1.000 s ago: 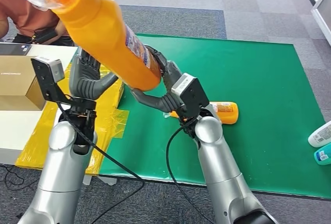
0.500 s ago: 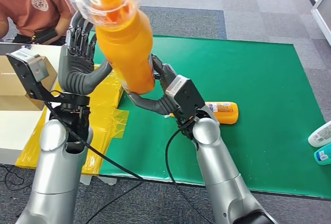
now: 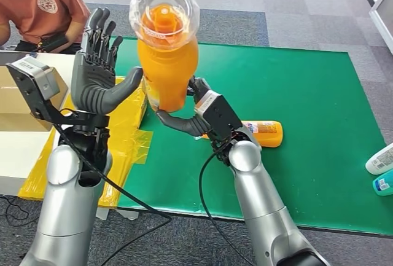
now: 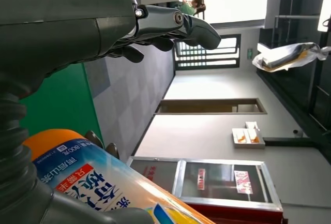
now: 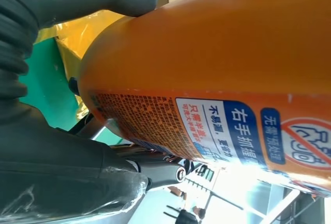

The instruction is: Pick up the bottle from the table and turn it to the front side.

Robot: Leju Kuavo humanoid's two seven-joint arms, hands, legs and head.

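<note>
One orange bottle (image 3: 166, 63) stands nearly upright in my right hand (image 3: 194, 111) above the green mat (image 3: 315, 125), its clear cap toward my head. That hand's fingers and thumb clamp its base; my left hand (image 3: 97, 72) waits just beside, fingers spread, holding nothing.

Open green mat (image 3: 324, 155) beyond the lying orange bottle (image 3: 264, 134); yellow bags (image 3: 125, 137) crowd the left

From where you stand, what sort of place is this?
Probably an office or lab set up for robot trials: grey carpet tiles on the floor, a green mat over a work table with bottles lying on it, and a seated person beside a cardboard box.
</note>
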